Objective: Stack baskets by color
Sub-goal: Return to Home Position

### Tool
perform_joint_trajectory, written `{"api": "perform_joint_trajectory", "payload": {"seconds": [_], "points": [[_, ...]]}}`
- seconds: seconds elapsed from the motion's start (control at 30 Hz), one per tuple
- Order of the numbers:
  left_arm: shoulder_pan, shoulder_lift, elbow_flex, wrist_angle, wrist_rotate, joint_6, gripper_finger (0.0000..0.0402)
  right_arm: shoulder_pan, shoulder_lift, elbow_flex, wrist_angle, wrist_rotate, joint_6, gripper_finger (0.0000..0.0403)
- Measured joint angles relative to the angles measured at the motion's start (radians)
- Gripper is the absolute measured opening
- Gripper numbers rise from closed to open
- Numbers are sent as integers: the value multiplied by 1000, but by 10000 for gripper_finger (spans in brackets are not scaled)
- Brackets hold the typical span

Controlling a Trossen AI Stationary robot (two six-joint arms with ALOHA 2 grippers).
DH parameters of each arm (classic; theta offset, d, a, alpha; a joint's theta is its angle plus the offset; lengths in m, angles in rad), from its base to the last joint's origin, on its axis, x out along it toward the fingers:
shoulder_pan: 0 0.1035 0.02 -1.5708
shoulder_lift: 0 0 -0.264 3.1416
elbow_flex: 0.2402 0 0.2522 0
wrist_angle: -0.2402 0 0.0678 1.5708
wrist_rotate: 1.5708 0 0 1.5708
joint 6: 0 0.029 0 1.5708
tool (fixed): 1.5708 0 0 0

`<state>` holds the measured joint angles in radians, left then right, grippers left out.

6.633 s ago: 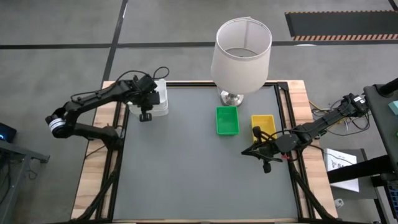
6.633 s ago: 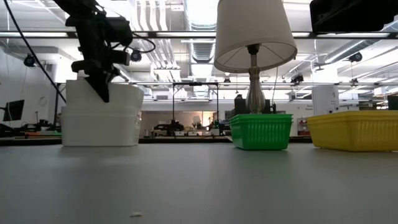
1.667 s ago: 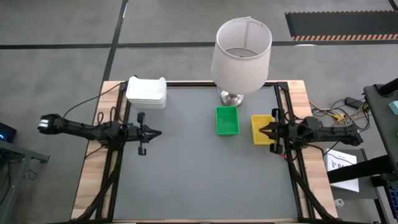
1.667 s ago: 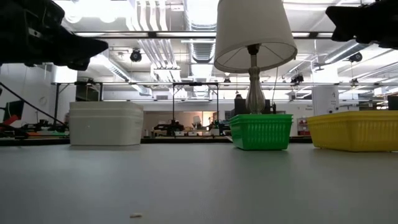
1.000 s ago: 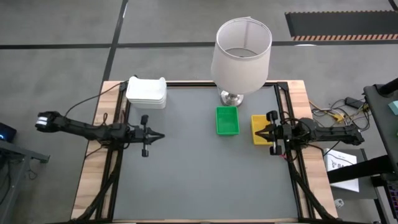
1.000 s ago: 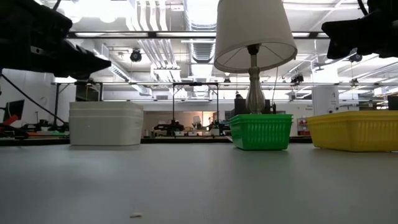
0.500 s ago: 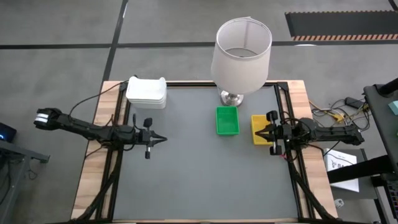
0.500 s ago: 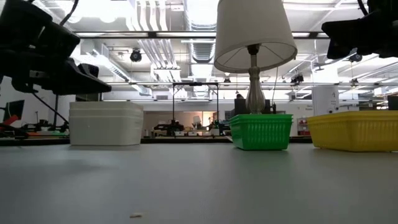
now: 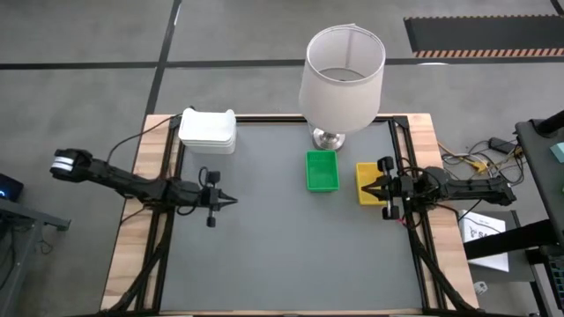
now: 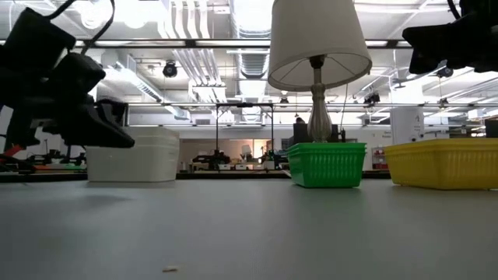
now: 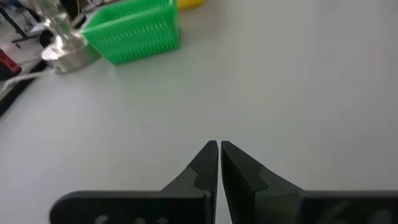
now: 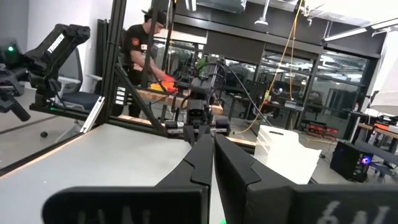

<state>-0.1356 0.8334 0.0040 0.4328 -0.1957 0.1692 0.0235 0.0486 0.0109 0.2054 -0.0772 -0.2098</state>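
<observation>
with no loose basket seen anywhere on the table (image 9: 282,255), the sorting is judged finished, and only the retreat of the arms is judged to be outstanding. the white baskets (image 9: 208,130) are found nested in one pile at the corner on the left arm's side, at the lamp end of the table. the green baskets (image 9: 322,171) are set just in front of the lamp (image 9: 342,75), and the yellow baskets (image 9: 368,171) are parked just beside them toward the right arm, apart and not touching. each colour is given its own spot, presumably so that no pile gets mixed with another. how many trays are nested in the green and yellow piles cannot be counted from these views.

the left gripper (image 9: 229,201) is held low over the left part of the mat, well apart from the white pile and pointed toward the middle. its fingers (image 11: 208,163) are seen pressed together with nothing between them. the right gripper (image 9: 370,187) is hung above the yellow pile, its fingers (image 12: 202,158) likewise clenched on nothing, which fits a job with nothing more to carry.

a person (image 12: 140,50) is glimpsed beyond the table, well away from both arms. care is called for on the right: the clenched tips are poised over the yellow pile, and a dip could nudge it.
</observation>
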Motion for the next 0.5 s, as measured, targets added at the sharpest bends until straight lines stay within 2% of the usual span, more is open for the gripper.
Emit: {"api": "perform_joint_trajectory", "payload": {"seconds": [0.5], "points": [[0, 158, 0, 0, 0, 0, 4, 0, 0, 0, 0, 0, -1, 9]]}}
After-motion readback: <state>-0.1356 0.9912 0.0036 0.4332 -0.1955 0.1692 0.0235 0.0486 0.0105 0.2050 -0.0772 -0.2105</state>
